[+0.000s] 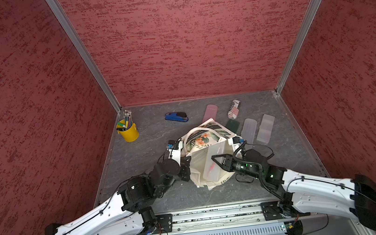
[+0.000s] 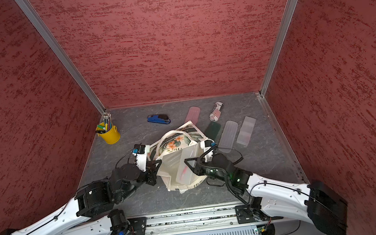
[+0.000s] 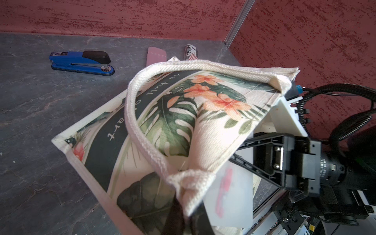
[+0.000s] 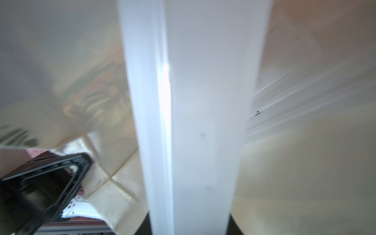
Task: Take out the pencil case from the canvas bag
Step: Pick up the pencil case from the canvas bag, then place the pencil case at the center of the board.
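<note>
Pencil case [image 1: 208,163]: frosted translucent box with a pink-red smear showing through its wall. It lies lengthwise in the open mouth of the canvas bag [image 1: 205,138]; its 12 o'clock end is tucked under the printed upper panel and its 6 o'clock end is exposed over the lower panel. The bag lies on its side near the middle of the bench [image 1: 138,158], mouth toward 6 o'clock and base toward 12. The leaf-and-flower print and the dark band with white script face up, and one looped handle lies across the print. Right gripper [image 1: 214,160] enters the mouth from 3 o'clock. Its jaws pinch the pencil case [image 4: 203,101], which fills the middle of the right wrist view and runs straight out from between them. Left gripper [image 2: 156,163] sits at the 9 o'clock side of the mouth, jaws pressed together on the cream rim of the bag [image 3: 173,114] near a handle root, holding that edge up off the bench. Beyond the bag: pink case [image 1: 209,113] at 12 o'clock, partly under the bag's base corner. Striped roll [image 1: 234,108] at 1 o'clock. Dark green case [image 1: 233,125] just beside the bag at 2 o'clock, then two frosted cases [image 1: 248,130] [image 1: 266,128] side by side, farther out toward 3. Blue stapler [image 1: 176,117] at 11 o'clock, well apart from the bag. Yellow cup [image 1: 128,132] of pens at 10 o'clock, near the back left corner of the bench.
</note>
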Available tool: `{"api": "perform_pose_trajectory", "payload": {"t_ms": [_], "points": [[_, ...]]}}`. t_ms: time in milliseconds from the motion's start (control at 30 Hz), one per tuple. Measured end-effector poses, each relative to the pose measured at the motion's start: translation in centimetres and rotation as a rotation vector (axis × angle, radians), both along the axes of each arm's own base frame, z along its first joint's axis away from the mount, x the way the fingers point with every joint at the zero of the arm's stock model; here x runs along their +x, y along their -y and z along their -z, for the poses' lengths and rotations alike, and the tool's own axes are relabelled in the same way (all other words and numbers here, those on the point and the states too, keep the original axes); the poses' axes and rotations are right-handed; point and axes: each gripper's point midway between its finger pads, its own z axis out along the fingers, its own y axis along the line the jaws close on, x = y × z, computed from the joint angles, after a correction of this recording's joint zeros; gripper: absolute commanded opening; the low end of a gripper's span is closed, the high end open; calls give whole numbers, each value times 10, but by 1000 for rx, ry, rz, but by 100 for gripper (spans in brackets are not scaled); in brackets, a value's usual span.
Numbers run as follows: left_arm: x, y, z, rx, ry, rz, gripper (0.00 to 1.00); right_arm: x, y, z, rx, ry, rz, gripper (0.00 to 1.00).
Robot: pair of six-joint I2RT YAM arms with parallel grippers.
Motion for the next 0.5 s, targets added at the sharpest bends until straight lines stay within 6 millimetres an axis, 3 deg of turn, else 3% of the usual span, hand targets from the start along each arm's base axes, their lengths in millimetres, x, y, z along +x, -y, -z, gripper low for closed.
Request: {"api": "perform_pose_trajectory", "payload": {"t_ms": [200, 367, 500], "points": [[5, -23, -9, -9, 33, -72, 0, 2, 39, -22, 8, 25, 116, 19], [5, -41, -6, 11, 41, -113, 0, 8, 59, -38, -10, 31, 193, 19], [2, -54, -4, 31, 46, -133, 0, 17, 73, -62, -33, 72, 263, 19]]}}
